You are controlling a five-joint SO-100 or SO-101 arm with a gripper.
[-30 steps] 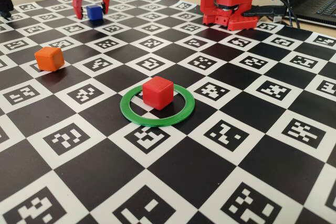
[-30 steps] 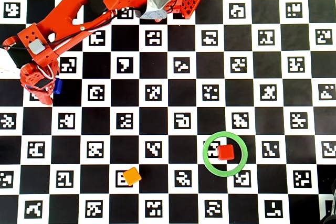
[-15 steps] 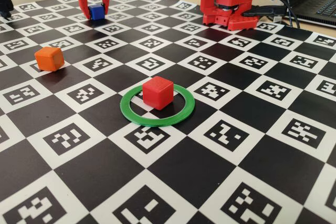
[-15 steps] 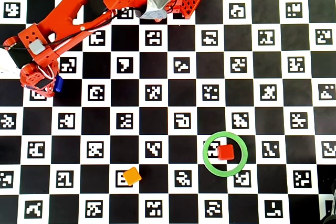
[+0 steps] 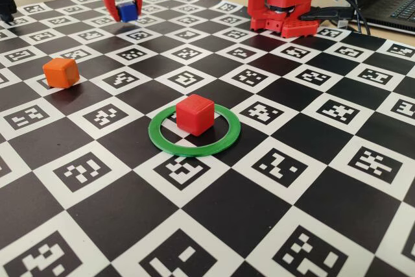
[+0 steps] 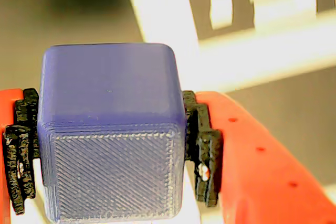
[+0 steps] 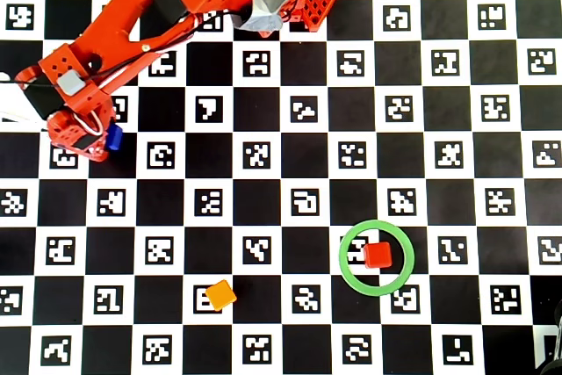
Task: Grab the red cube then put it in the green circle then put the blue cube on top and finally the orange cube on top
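Note:
The red cube [image 5: 194, 113] sits inside the green circle [image 5: 194, 144] on the checkered board; both also show in the overhead view, the cube [image 7: 378, 255] and the ring [image 7: 347, 270]. My gripper [image 5: 127, 10] is at the far left of the board in the fixed view, shut on the blue cube [image 5: 127, 11]. In the wrist view the blue cube [image 6: 110, 129] fills the space between the black pads [image 6: 202, 145] of my gripper [image 6: 110, 150]. The overhead view shows the blue cube [image 7: 114, 136] at the gripper [image 7: 104, 140]. The orange cube [image 5: 61, 72] lies alone on the board, also in the overhead view [image 7: 220, 294].
The arm's red base [image 5: 285, 4] stands at the board's far edge, with cables and a laptop [image 5: 395, 4] behind it. A black object [image 5: 5, 1] stands at the far left corner. The board [image 5: 272, 225] carries printed markers.

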